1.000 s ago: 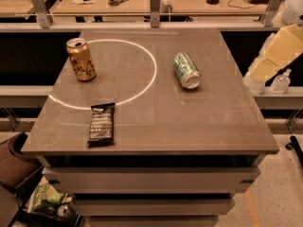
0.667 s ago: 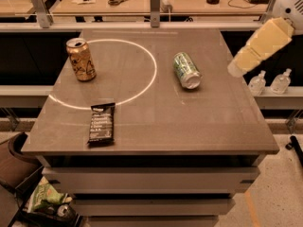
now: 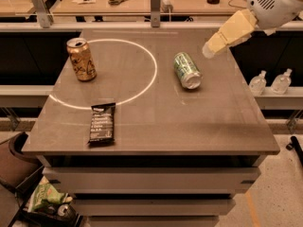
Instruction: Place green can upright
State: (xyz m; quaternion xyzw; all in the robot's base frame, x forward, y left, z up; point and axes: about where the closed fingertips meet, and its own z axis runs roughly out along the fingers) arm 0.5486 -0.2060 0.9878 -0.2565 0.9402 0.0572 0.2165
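Note:
The green can point(image 3: 187, 70) lies on its side on the grey table point(image 3: 156, 126), right of the middle, its silver end facing the front. My gripper point(image 3: 209, 49) hangs in the air at the end of a cream-coloured arm coming in from the upper right. It is a little above and to the right of the can, not touching it.
A copper-gold can point(image 3: 81, 59) stands upright at the back left, on a white ring of light. A black snack packet point(image 3: 102, 122) lies flat at the front left. Two small bottles point(image 3: 270, 82) stand on a ledge right of the table. A bench with tools runs behind.
The arm has swung in from the right edge of the view to the left and up, so the gripper now sits close above the green can. The can has not moved.

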